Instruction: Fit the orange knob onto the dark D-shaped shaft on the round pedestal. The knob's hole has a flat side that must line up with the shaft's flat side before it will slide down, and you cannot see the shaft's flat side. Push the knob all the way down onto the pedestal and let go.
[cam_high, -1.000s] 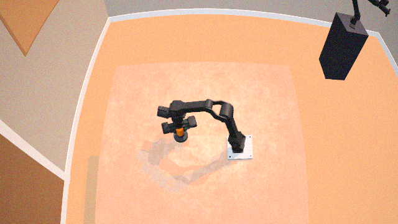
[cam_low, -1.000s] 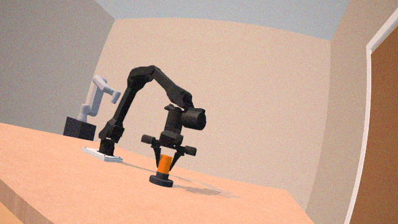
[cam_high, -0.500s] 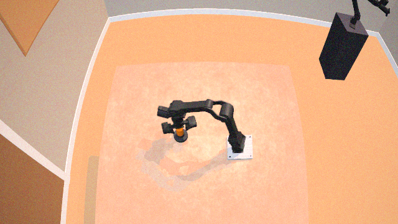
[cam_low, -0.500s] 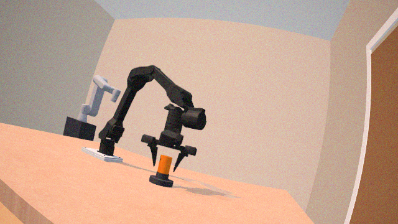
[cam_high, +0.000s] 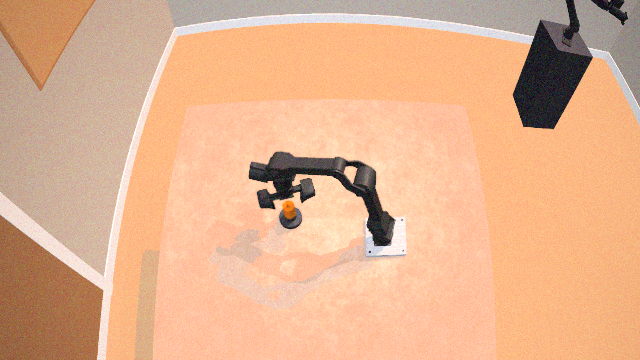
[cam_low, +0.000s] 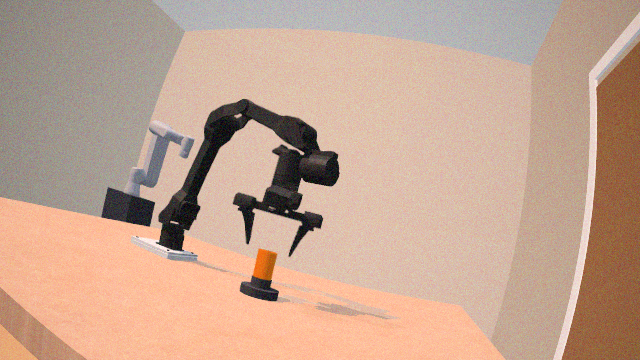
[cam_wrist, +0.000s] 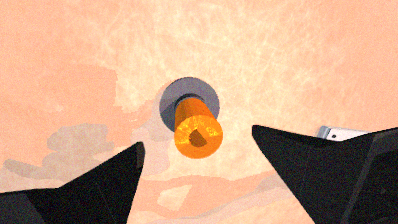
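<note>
Black two-fingered parallel-jaw gripper (cam_high: 288, 204) (cam_low: 269, 249) (cam_wrist: 199, 138), released and spread wide, pointing down with nothing between its fingers. Just below the fingertips in the exterior view, an upright orange cylindrical knob (cam_high: 289, 209) (cam_low: 265, 264) (cam_wrist: 192, 112) with a dark D-shaped recess in its top. Under the knob, a round dark pedestal (cam_high: 297, 220) (cam_low: 250, 290) (cam_wrist: 172, 92) with a raised collar — knob against collar, no bare shaft between them in the exterior view.

Open air on both sides of the knob, with each finger well apart from its wall. Between pedestal and tabletop edges, a broad stretch of surface; toward the base, ample space before a pale square metal plate (cam_high: 400, 225) (cam_low: 190, 257) (cam_wrist: 345, 134) with bolt holes. Over that gap, a black jointed arm (cam_high: 315, 165) (cam_low: 200, 165), arched high.

Underneath, a peach-coloured, faintly mottled tabletop (cam_high: 325, 125) (cam_low: 150, 300) (cam_wrist: 300, 50), marked by soft grey overlapping shadows. Beyond, an orange floor (cam_high: 320, 60) and a tall black block (cam_high: 550, 80). In the exterior view, a plain beige wall (cam_low: 400, 150), a pale grey arm (cam_low: 156, 155) in the background and — far right — a brown panel (cam_low: 620, 225) framed in white.
</note>
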